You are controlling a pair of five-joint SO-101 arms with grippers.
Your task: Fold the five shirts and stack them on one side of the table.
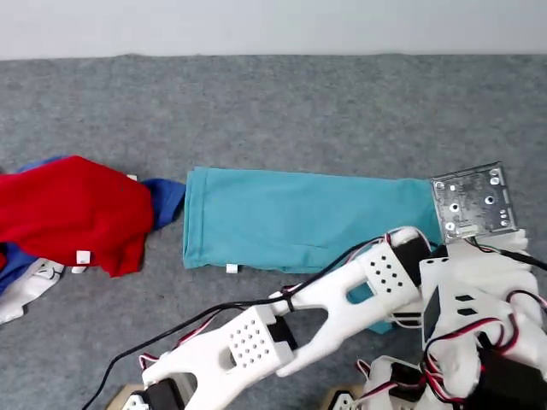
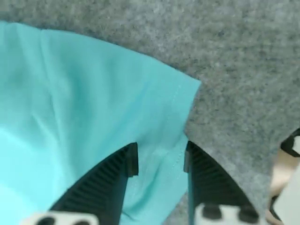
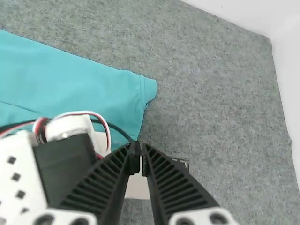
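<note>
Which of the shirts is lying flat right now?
The teal shirt, spread flat mid-table. The red shirt, blue shirt and white shirt are bunched in a heap beside it.

Table: we see a grey felt-like cover (image 1: 299,111).
Wall: we see a plain pale wall (image 1: 273,26) behind the far edge.
Light: we find it soft, even.

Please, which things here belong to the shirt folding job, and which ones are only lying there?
For the job: teal shirt; red shirt; blue shirt; white garment; left gripper, open astride the teal shirt's edge; right gripper, shut.

Not for the job: grey table covering; white wall.
</note>
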